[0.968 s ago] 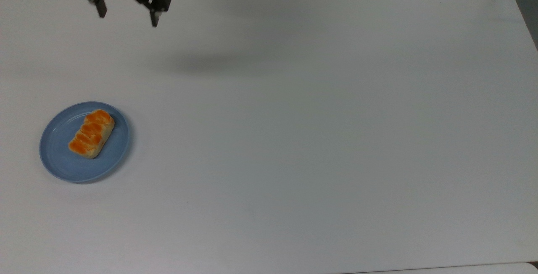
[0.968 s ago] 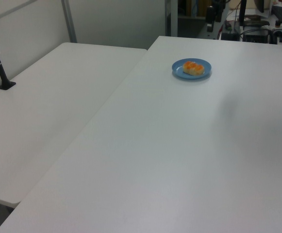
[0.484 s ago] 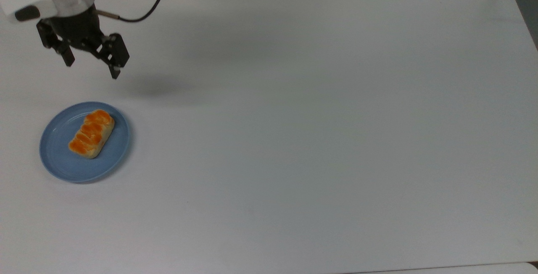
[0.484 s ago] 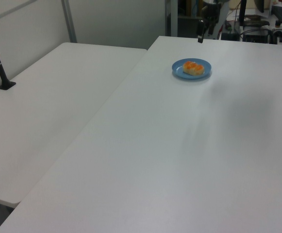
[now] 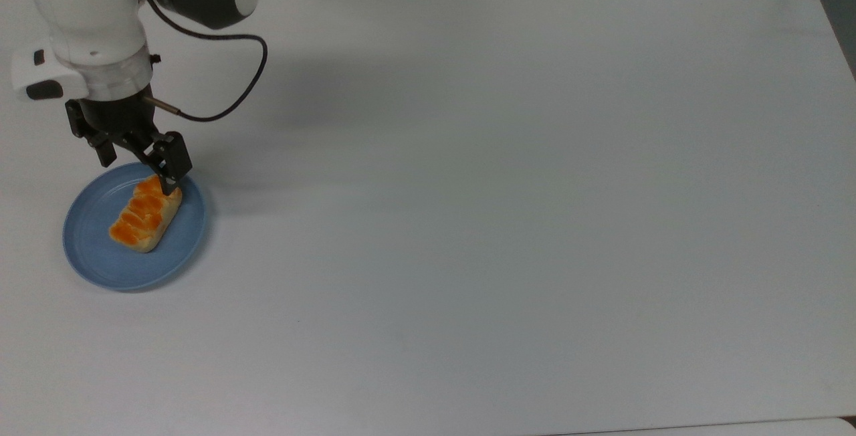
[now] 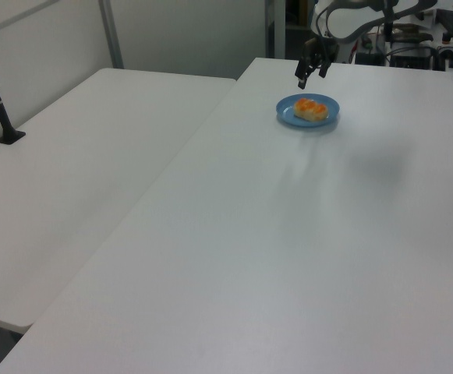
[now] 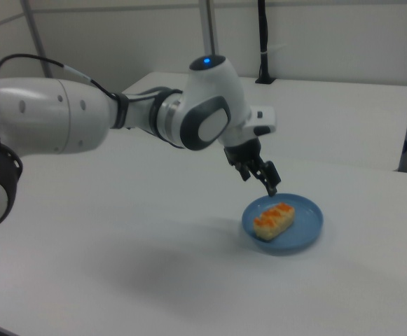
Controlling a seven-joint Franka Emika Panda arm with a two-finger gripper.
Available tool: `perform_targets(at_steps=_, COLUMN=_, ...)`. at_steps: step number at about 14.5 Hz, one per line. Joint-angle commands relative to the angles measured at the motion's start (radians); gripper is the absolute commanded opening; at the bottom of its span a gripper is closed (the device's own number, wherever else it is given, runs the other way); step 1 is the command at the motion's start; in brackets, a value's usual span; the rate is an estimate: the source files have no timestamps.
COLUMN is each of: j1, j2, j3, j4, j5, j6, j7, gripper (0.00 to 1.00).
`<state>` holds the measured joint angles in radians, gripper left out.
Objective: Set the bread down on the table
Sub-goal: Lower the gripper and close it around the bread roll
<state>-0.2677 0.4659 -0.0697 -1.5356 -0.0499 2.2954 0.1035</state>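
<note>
The desk [image 5: 508, 222] lay bare across most of its white top. Toward the top view's left edge sat a round blue plate [image 5: 90, 255], and the bread [image 5: 144, 216] lay on it, orange glaze up, slanted across the dish (not yet on the desk itself). Just beyond it the gripper [image 5: 137, 172] hung above the plate's far rim, fingers spread apart and holding nothing, one fingertip [image 5: 174, 187] over the loaf's far end. The white arm [image 7: 84, 115] reached in behind, a black cable [image 5: 227, 98] looping off its wrist.
</note>
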Motion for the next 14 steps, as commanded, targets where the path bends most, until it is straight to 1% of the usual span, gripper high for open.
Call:
perform_targets(at_steps=1, j1=-0.008, j2=0.020, j3=-0.007, j4=-0.032, j5=0.016, j6=0.033, j7=0.028, gripper=1.00)
perform_targets(at_steps=4, j1=-0.011, j2=0.056, j3=-0.015, j4=-0.031, j5=0.001, j6=0.038, j7=0.012, gripper=1.00)
perform_targets(at_steps=6, j1=-0.011, j2=0.083, j3=-0.015, j4=-0.032, j5=0.001, j6=0.076, j7=0.013, gripper=1.00)
perform_targets(at_steps=13, j1=-0.018, j2=0.123, j3=-0.015, j4=-0.031, j5=0.001, j6=0.122, j7=0.015, gripper=1.00)
perform_targets(at_steps=14, j1=-0.018, j2=0.126, j3=-0.015, j4=-0.031, j5=0.001, j6=0.122, j7=0.015, gripper=0.94)
